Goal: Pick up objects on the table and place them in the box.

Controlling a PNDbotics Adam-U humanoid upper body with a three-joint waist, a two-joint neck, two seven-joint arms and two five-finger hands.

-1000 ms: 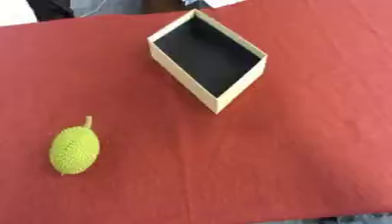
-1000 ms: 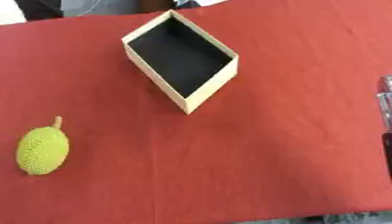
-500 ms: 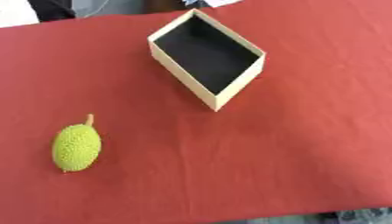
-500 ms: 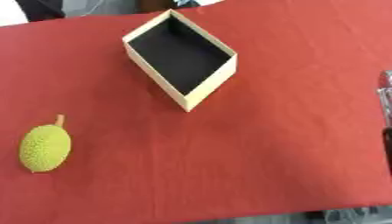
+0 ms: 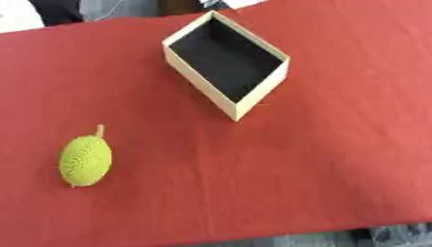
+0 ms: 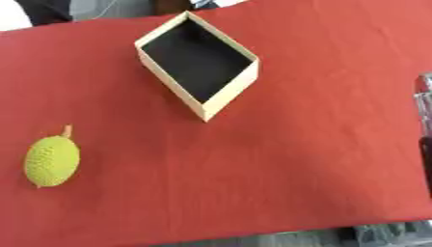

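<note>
**rigwatcher:** Box (image 5: 226,65) first: it's a tan cardboard one with a black inside, sitting toward the far middle of the red tablecloth (image 5: 320,159). It's turned so one corner points at the camera, diamond style. Open top, and I can't see anything in it, just the dark bottom.

**benchguy:** And the thing to pick up?

**rigwatcher:** Yellow-green bumpy fruit (image 5: 85,160), oval, with a little brownish stem poking up at its far end. It's lying on the cloth near the left side, well apart from the box, closer to the near edge. Nothing is touching it.

**benchguy:** Hands?

**rigwatcher:** Left hand doesn't show in either eye. On the right, the right eye view has a sliver of something at the very edge (image 6: 425,130), silvery up top and dark below. Probably part of the right arm or hand, but it's so cropped that I can't tell for sure, and I can't tell how the fingers are set. It's well away from both the box and the fruit, and it holds nothing that I can see.

**benchguy:** Anything else?

**rigwatcher:** Just dark and pale shapes past the table's far edge.
</note>
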